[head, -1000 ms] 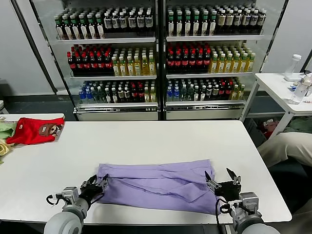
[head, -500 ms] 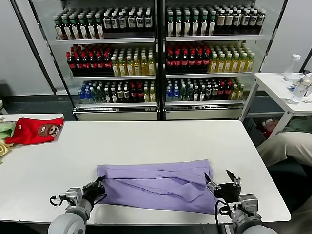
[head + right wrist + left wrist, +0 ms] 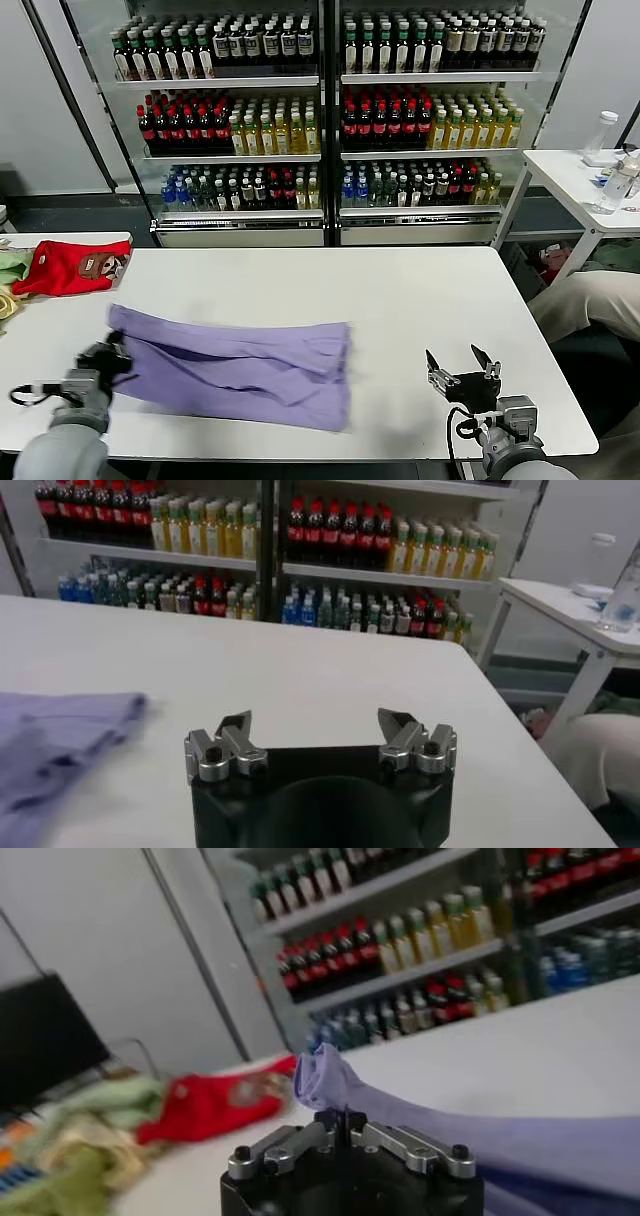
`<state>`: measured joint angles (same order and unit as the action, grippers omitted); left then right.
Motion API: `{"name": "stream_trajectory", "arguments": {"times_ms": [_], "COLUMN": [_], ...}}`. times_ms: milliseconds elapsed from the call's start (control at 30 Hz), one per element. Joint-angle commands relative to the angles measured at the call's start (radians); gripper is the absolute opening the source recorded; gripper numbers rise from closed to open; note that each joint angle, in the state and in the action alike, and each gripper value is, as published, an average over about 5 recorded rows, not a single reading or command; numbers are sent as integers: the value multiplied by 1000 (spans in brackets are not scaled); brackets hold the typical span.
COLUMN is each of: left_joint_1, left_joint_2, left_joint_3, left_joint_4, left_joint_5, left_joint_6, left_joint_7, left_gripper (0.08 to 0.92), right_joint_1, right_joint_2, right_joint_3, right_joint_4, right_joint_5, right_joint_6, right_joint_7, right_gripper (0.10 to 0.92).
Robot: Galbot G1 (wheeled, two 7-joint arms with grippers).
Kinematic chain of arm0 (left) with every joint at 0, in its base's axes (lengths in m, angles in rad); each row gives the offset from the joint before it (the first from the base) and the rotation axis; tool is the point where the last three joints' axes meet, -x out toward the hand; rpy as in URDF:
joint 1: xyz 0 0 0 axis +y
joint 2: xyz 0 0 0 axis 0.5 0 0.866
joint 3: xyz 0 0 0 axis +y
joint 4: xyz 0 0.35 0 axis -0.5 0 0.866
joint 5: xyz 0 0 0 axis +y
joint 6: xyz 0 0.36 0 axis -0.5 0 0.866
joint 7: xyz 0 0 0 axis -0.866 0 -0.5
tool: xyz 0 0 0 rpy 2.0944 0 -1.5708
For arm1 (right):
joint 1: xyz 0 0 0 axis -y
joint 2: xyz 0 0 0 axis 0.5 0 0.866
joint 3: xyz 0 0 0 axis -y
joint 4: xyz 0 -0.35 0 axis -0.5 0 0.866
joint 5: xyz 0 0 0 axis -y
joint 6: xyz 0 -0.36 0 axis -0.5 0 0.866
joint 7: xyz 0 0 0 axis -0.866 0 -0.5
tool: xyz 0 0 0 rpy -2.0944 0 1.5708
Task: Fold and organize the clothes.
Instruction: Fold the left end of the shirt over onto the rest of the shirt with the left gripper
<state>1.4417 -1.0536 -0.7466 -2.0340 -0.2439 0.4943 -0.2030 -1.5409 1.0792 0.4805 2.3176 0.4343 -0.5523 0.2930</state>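
Note:
The lavender T-shirt (image 3: 240,365) lies folded into a long band on the white table (image 3: 400,300), now on the left half. My left gripper (image 3: 108,355) is shut on the shirt's left end near the table's front left. In the left wrist view the jaws are closed with a bunched corner of the shirt (image 3: 325,1076) sticking out past them. My right gripper (image 3: 462,362) is open and empty over bare table at the front right, well apart from the shirt's right edge. The shirt's edge also shows in the right wrist view (image 3: 60,730).
A red garment with a brown patch (image 3: 70,268) and green-yellow clothes (image 3: 10,268) lie at the table's far left. Drink coolers (image 3: 320,110) stand behind the table. A small white table with bottles (image 3: 600,175) stands at the right.
My left gripper has pulled the shirt's left end to the left, dragging the whole shirt leftwards. The right gripper stays open in place.

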Motion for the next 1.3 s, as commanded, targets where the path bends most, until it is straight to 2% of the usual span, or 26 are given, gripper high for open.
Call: {"name": "stream_trajectory", "arguments": {"times_ms": [33, 133, 233, 333, 433, 767, 867, 1000, 1133, 1300], "left_joint_1": [31, 30, 0, -55, -116, -214, -221, -231, -226, -152], "left_joint_2": [-21, -83, -137, -182, -216, -268, -284, -317, -319, -258], "left_joint_3": [-9, 178, 343, 453, 507, 557, 582, 626, 612, 484], "left_joint_4": [-179, -258, -277, -236, -172, -27, -27, -67, -108, -212], "left_joint_5": [-35, -137, -245, -256, -235, -142, -124, -129, -149, -177], "left_joint_6": [68, 88, 89, 88, 88, 85, 84, 13, -40, -80], "left_joint_7": [76, 86, 82, 83, 85, 69, 58, 58, 59, 55], "left_gripper": [114, 114, 114, 114, 114, 114, 114, 126, 213, 360], "right_joint_1": [-1, -2, -4, -11, -17, -16, -13, 0, 24, 36], "right_joint_2": [6, 8, 11, 16, 21, 35, 35, 35, 25, 23], "right_joint_3": [1, -1, -1, 0, 1, -10, -20, -40, -62, -68], "right_joint_4": [-3, -2, -1, -1, 1, -4, -5, -8, -13, -21], "right_joint_5": [-3, -8, -12, -18, -24, -43, -49, -59, -60, -60], "right_joint_6": [0, 0, 0, 0, 1, 2, 1, -2, -9, -9], "right_joint_7": [0, 0, 0, -1, -2, -3, -2, -1, -1, -4], "right_gripper": [823, 823, 823, 823, 823, 823, 823, 823, 823, 823]}}
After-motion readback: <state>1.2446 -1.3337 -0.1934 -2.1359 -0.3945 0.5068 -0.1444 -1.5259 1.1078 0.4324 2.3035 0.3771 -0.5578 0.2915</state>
